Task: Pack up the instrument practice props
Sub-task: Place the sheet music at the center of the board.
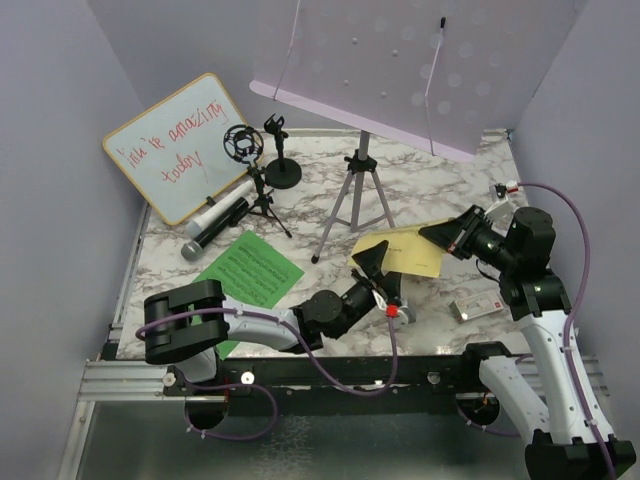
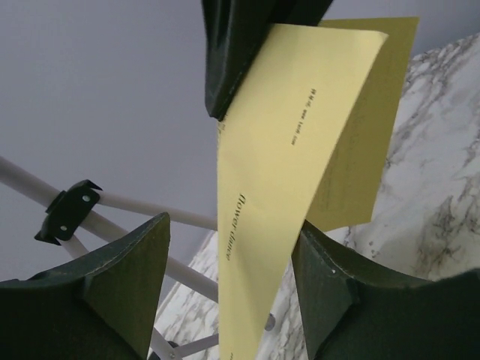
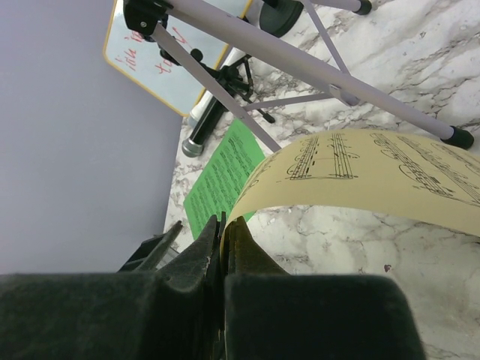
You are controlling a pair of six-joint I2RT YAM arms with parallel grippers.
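The yellow music sheet [image 1: 412, 256] is lifted off the marble table and curls between both grippers. My right gripper [image 1: 432, 234] is shut on its right edge [image 3: 225, 232], and the sheet [image 3: 390, 180] arches away from the pinch. My left gripper [image 1: 382, 270] stands open around the other end. In the left wrist view the sheet [image 2: 300, 135] hangs between the spread fingers [image 2: 120, 285], close to the right one. The green music sheet [image 1: 250, 270] lies flat at the front left. Two microphones [image 1: 215, 225], the ring-mount mic tripod [image 1: 245, 150] and the round-base mic holder [image 1: 280, 170] stand behind it. The lilac music rack [image 1: 380, 70] is at the back.
A wood-framed whiteboard [image 1: 180, 145] with red writing leans at the back left. A small flat white device [image 1: 480, 305] lies near the right arm's base. The rack's tripod legs [image 1: 355, 205] spread over the middle of the table, just behind the yellow sheet.
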